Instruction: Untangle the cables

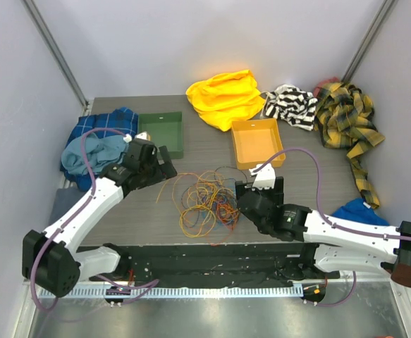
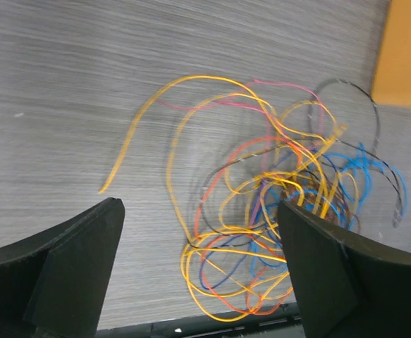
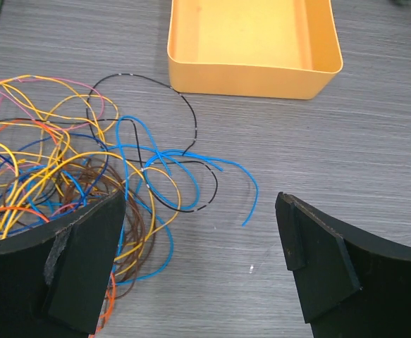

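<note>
The right hand (image 3: pixel 199 204) hangs open above the surface (image 3: pixel 374 141); cables (image 3: pixel 64 169) (mostly yellow, some blue) tangle at nine o'clock, orange tray (image 3: pixel 251 49) at twelve.

Cables (image 1: pixel 205 199) lie between both end effectors.

Tangle of thin, flexible cables (image 1: pixel 204 201), mostly orange and yellow with blue, red, pink and black strands, lying flat in overlapping loops. One yellow end trails leftward, free of the knot.

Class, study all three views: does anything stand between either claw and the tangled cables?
Nothing visible does. The left claw and right claw are both open, flanking the cables on the table, with no other object between. The orange tray lies beyond the tangle, out of the way.
</note>
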Robot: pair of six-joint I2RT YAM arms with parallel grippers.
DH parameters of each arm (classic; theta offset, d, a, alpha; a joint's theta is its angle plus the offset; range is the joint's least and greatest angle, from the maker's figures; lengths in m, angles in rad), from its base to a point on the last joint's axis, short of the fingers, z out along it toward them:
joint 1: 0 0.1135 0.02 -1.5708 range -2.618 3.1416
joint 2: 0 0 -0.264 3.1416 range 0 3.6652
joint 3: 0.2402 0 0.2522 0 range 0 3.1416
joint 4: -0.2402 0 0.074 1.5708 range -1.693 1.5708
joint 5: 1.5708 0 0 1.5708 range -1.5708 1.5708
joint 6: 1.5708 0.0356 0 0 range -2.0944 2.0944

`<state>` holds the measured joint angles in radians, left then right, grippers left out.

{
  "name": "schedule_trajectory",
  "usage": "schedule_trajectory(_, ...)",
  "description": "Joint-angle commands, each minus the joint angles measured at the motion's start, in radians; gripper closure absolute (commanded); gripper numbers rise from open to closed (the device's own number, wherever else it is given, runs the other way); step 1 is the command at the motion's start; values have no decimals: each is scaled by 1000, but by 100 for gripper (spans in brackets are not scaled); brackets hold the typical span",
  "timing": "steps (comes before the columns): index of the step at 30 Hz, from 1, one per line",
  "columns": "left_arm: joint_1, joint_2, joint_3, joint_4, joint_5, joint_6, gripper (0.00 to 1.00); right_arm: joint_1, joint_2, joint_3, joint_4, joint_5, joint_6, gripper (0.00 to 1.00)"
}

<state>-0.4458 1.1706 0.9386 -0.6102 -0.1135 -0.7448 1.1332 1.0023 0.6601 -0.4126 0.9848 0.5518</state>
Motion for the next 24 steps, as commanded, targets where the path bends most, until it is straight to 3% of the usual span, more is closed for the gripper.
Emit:
schedule_trajectory(1, -20, 50, 17, 164, 170, 67, 9, 4, -7, 21, 67, -3, 45, 4)
schedule_trajectory(8, -155, 165, 120, 199, 26, 150, 9, 2, -21, 26, 57, -11, 43, 5)
schedule_trajectory(15, -206, 330, 189, 176, 23, 177, 11, 2, -67, 6, 38, -8, 59, 5)
schedule_trajectory(24, -211, 439, 218, 150, 0, 167, 22, 3, -122, -34, 37, -9, 76, 5)
